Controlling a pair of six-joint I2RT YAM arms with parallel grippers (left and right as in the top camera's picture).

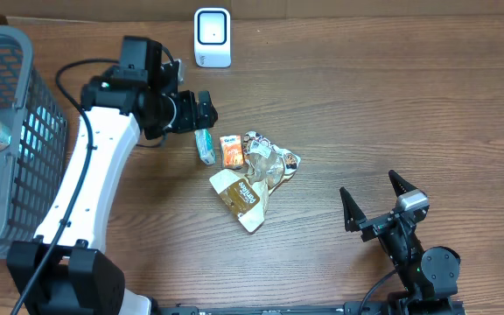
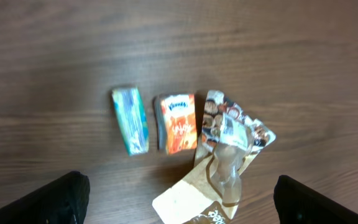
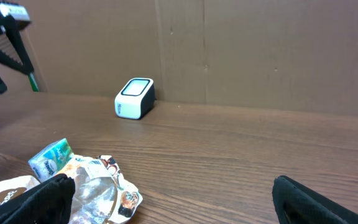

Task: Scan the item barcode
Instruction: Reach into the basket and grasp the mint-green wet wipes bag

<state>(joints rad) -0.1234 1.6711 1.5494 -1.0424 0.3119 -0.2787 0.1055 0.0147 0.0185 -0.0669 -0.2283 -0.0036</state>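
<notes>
jaws of left gripper [image 1: 205, 111] stand spread above rectangular teal tissue pack [image 2: 130, 120], orange tissue pack [image 2: 178, 122] and crinkled glossy pouch [image 2: 229, 134]; right gripper [image 1: 374, 197] gapes empty.

No wording can be read for certain. The orange pack [image 2: 179, 122] has a blue brand mark near its top and pale lettering below, both blurred. The brown pouch [image 1: 240, 196] bears white script, illegible. Print on the teal pack [image 2: 131, 119] is too small to read.
</notes>
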